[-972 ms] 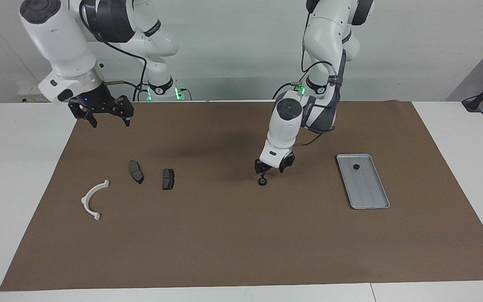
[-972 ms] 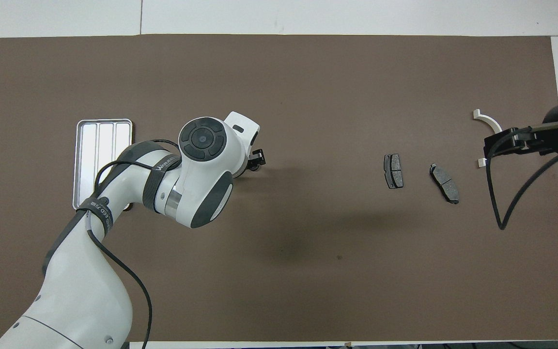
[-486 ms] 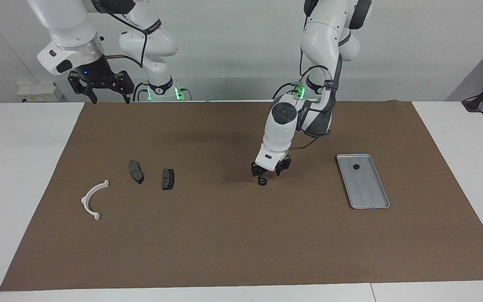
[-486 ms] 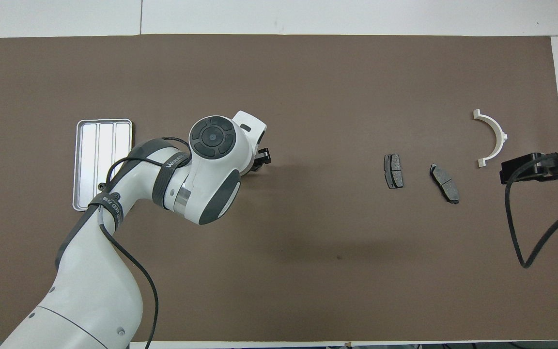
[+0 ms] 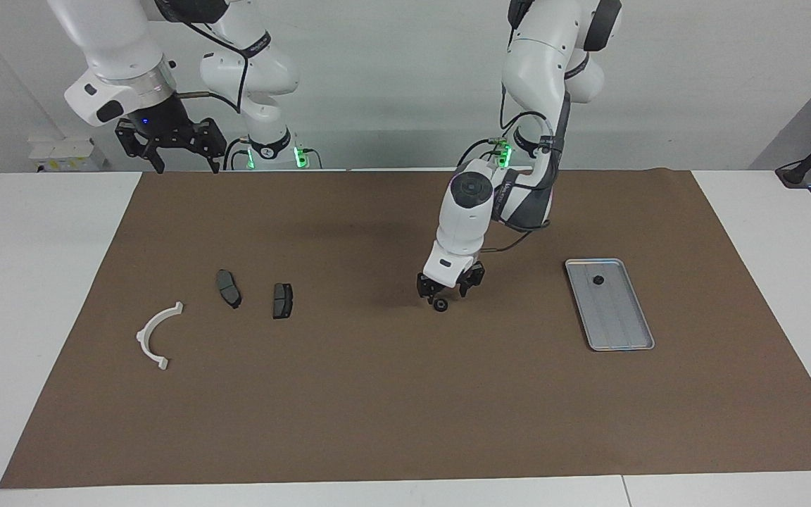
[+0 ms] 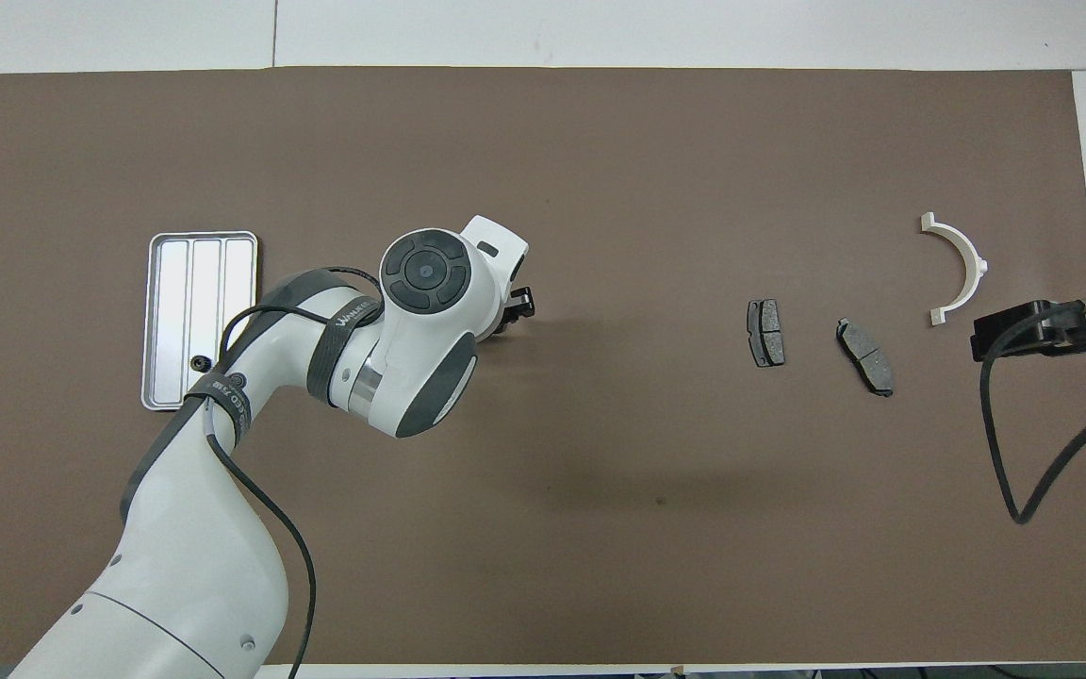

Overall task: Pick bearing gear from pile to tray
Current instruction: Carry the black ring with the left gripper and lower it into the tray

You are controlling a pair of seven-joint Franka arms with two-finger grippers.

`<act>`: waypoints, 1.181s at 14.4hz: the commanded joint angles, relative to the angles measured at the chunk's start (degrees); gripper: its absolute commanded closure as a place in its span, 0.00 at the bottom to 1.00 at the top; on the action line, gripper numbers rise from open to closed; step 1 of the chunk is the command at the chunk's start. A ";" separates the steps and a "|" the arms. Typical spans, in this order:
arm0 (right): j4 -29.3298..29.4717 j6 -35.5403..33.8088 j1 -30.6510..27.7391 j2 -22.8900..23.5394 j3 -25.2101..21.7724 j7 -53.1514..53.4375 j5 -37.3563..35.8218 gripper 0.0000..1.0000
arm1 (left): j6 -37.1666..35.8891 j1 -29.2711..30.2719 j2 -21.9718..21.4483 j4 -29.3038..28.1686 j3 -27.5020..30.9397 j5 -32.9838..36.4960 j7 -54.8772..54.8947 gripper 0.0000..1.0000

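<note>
Near the middle of the brown mat [image 5: 377, 394], my left claw [image 5: 450, 290] is down low over a small black bearing gear [image 5: 440, 305]; its fingers stand spread with the gear just below them, and I cannot tell whether they touch it; the gear rests on the mat, well apart from the tray [image 5: 610, 304], which lies toward my left arm's end of the tabletop [image 5: 32, 282]; another small black round piece [image 5: 598, 280] sits in the tray at its end nearer to me; my right claw [image 5: 170, 144] waits high over the mat's edge at my right arm's end, fingers open and empty; two dark brake pads [image 5: 229, 289] [image 5: 282, 301] and a white plastic arc [image 5: 157, 335] lie on the mat toward that end.
</note>
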 commanded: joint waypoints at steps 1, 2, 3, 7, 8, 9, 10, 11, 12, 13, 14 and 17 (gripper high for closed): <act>-0.45 -0.56 -0.03 -0.74 0.20 0.77 1.19 0.00 | 1.40 -1.29 1.43 1.41 1.09 1.35 -1.37 0.17; -0.28 -0.82 -0.03 -0.74 0.21 0.77 1.19 0.00 | 1.75 -1.20 1.69 1.41 1.09 1.35 -1.37 0.17; -0.19 -0.82 -0.03 -0.83 0.21 0.77 1.19 0.00 | 1.93 -1.29 2.39 1.41 1.09 1.27 -1.46 0.17; 0.16 -0.38 -0.03 -0.92 0.21 0.69 0.76 0.00 | 1.75 -1.38 3.28 1.76 1.09 1.53 -2.16 0.17; 0.95 -0.21 -0.03 -0.74 0.21 0.60 0.75 0.00 | 1.75 -1.38 3.28 1.76 1.09 1.88 -2.16 0.17; 0.95 -0.12 -0.03 -0.74 0.21 0.69 0.75 0.00 | 1.84 -1.29 3.19 1.76 1.09 1.88 -2.16 0.20; 0.95 -0.12 0.05 -0.83 0.21 0.60 0.75 0.00 | 1.93 -1.29 3.28 1.76 1.09 1.88 -2.16 0.27; 0.95 -0.03 0.06 -0.83 0.29 0.60 0.75 0.00 | 2.02 -1.29 3.19 1.76 1.09 1.88 -2.07 0.36; 0.95 -0.03 0.06 -0.74 0.29 0.60 0.75 0.00 | 2.10 -1.29 3.28 1.76 1.09 1.88 -2.07 0.47; 0.95 -0.03 0.06 -0.74 0.29 0.60 0.75 0.00 | 2.10 -1.29 3.19 1.76 1.09 1.88 -2.07 0.68; 0.95 -0.03 0.06 -0.83 0.38 0.60 0.75 0.00 | 2.10 -1.29 3.28 1.76 1.09 1.88 -2.07 0.85; 0.95 0.14 -0.03 -0.83 0.38 0.60 0.84 0.00 | 2.28 -0.85 3.28 1.85 1.09 1.79 -2.16 1.00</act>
